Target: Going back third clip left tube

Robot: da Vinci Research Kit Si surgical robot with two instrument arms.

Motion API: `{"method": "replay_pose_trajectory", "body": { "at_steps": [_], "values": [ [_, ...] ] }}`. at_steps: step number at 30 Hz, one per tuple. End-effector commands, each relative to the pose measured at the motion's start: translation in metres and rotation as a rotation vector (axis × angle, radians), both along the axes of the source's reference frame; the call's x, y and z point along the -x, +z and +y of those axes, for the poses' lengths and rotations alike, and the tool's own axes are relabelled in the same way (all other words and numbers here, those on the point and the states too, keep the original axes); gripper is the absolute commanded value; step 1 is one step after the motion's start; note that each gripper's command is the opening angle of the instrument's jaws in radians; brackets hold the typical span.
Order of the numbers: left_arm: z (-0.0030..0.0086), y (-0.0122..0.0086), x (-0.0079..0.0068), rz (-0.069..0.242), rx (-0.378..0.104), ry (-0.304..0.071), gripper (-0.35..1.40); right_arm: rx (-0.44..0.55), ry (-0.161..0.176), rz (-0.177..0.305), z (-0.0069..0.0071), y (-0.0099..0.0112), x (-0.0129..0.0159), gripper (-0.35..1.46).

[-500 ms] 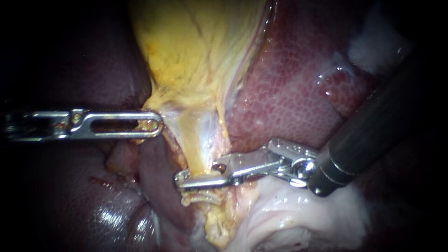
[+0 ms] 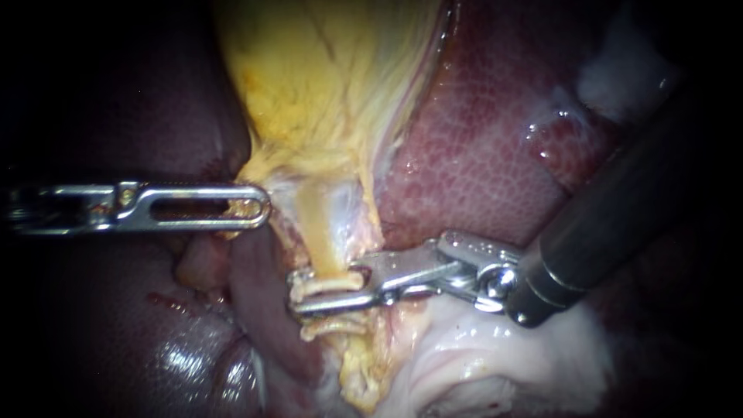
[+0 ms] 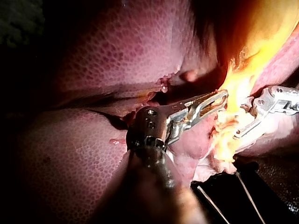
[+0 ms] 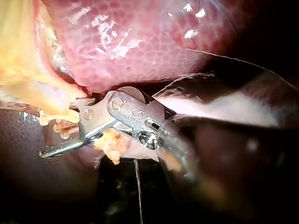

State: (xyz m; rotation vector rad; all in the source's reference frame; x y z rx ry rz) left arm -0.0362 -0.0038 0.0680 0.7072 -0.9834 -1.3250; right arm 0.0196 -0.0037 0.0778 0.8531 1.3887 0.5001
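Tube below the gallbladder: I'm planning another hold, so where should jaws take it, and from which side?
Take the bare stretch of tube between gallbladder and the top clip, probably from the right, crosswise: it runs upright and taut, and the left instrument crowds the other side.

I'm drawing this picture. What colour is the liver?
The liver is reddish-pink with a fine netlike pattern, clearest in the endoscope view.

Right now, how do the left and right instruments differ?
Left instrument lies level, with its jaws shut on the gallbladder edge. Right instrument slants in from the upper right, jaws open astride the tube. The left instrument sits clear of the clips, while the right instrument's jaws sit among them. Both have bare metal jaws.
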Motion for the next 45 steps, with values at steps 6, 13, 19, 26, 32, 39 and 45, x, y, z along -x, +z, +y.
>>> {"method": "replay_pose_trajectory", "body": {
  "at_steps": [6,13,19,26,32,39,45],
  "values": [
    [0.0000,-0.0001,0.0000,0.000,0.000,0.000,-0.35,0.034,0.007,0.004,0.0012,0.0004,0.0015,0.60],
    [0.0000,-0.0001,-0.0001,0.000,0.000,0.000,-0.35,0.034,0.016,-0.003,0.0023,0.0006,0.0040,0.60],
    [0.0000,-0.0001,-0.0001,0.000,0.000,0.000,-0.35,0.048,0.014,0.005,0.0036,-0.0016,0.0077,0.60],
    [0.0000,-0.0001,0.0000,0.000,0.000,0.000,-0.35,0.094,0.019,-0.002,0.0063,-0.0063,0.0129,0.60],
    [0.0000,0.0000,0.0000,0.000,0.000,0.000,-0.35,0.118,0.007,-0.028,0.0077,-0.0098,0.0164,0.60],
    [-0.0002,0.0003,0.0004,0.002,0.002,-0.002,-0.35,0.117,0.001,-0.029,0.0079,-0.0111,0.0174,0.60],
    [-0.0008,0.0018,0.0015,0.007,0.012,-0.007,-0.35,0.117,0.000,-0.030,0.0078,-0.0111,0.0174,0.60]
  ]
}}
